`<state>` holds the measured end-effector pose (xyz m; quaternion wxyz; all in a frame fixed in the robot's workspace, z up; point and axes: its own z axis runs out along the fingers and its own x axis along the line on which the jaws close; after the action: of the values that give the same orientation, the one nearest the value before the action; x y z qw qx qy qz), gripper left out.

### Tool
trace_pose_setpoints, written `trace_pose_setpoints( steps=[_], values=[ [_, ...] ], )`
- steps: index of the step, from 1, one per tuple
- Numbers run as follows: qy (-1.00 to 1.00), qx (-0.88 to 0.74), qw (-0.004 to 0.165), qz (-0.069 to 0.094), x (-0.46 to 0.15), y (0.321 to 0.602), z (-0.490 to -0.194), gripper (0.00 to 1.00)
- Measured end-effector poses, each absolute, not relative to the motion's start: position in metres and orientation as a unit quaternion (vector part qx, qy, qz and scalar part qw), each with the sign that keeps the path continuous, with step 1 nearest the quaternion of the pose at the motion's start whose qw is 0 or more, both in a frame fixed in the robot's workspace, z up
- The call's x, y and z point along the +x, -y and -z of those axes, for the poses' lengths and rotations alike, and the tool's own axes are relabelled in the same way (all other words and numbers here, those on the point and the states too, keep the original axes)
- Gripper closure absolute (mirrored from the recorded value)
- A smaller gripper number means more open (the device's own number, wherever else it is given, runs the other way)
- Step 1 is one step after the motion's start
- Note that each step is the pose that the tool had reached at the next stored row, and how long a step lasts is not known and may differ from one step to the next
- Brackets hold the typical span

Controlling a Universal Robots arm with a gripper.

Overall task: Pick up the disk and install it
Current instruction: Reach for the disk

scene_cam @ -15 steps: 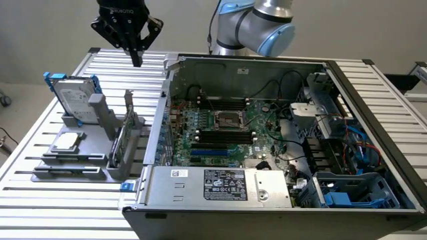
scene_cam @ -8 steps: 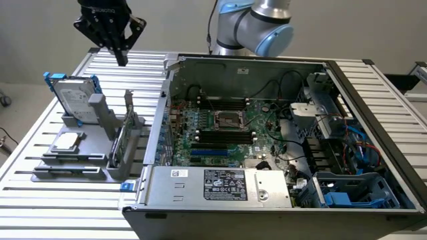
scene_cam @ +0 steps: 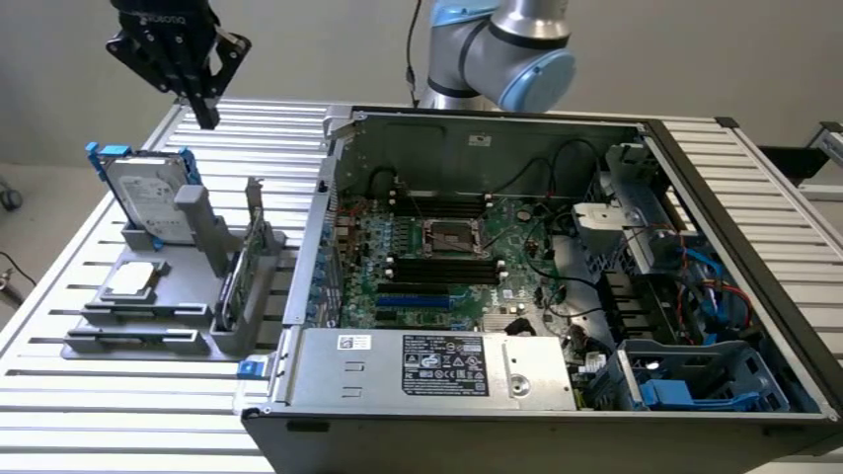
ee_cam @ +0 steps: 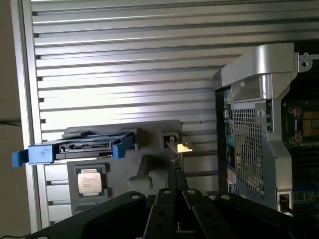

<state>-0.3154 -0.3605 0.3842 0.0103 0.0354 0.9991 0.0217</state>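
End effector clenched tight with nothing in it, the disk below and near it, standing up in a grey holder, small flat silver part lying farther down the holder, open computer case farther off, all on the slatted counter

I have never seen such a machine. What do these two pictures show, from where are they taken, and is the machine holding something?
This is a robot arm with a black end effector, the part that grasps. The exterior view comes from a camera beside the scene; the wrist view comes from a camera on the arm's wrist. On the slatted metal table stands an open computer case. On the exterior view's left, a grey stand holds the disk upright in blue rails, with a small silver part lying flat below it. The end effector is closed, holds nothing, and hangs in the air near the stand.
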Motion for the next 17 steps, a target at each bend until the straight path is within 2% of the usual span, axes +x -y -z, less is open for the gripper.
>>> trace_pose_setpoints(
  steps=[17],
  values=[
    [-0.999, 0.035, 0.01, -0.019, -0.393, 0.352, -0.382, 0.89]
  ],
)
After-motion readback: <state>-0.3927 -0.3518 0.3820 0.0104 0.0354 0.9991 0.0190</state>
